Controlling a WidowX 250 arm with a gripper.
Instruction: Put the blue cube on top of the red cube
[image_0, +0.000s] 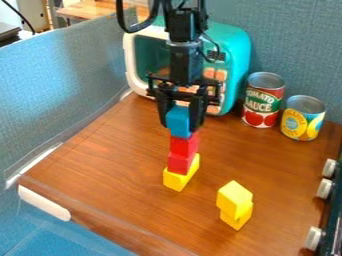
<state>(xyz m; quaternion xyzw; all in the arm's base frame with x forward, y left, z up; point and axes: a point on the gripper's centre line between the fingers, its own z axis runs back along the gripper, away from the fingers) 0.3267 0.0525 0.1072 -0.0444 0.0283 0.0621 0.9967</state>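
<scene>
At the left of the frame, a blue fabric partition borders the wooden tabletop, well apart from the work. Near the centre stands a tower: a yellow block at the base, a lower red cube on it, and an upper red cube on that, the pieces slightly out of line. Directly above, the black two-finger gripper grasps the blue cube, one finger on each side. The cube's underside meets the upper red cube's top in this view; whether it bears its weight I cannot tell.

The step in hand looks like the final placing. Centre the blue cube over the upper red cube, lower gently until it seats flat, then open the fingers evenly and lift straight up. A sideways nudge or hard press could topple so narrow a tower.

Behind, at upper centre, is a teal toy microwave; keep the arm from brushing it. The two stacked yellow blocks at lower right, and the tomato sauce can and yellow-labelled can at upper right, are clear of a vertical retreat.
</scene>
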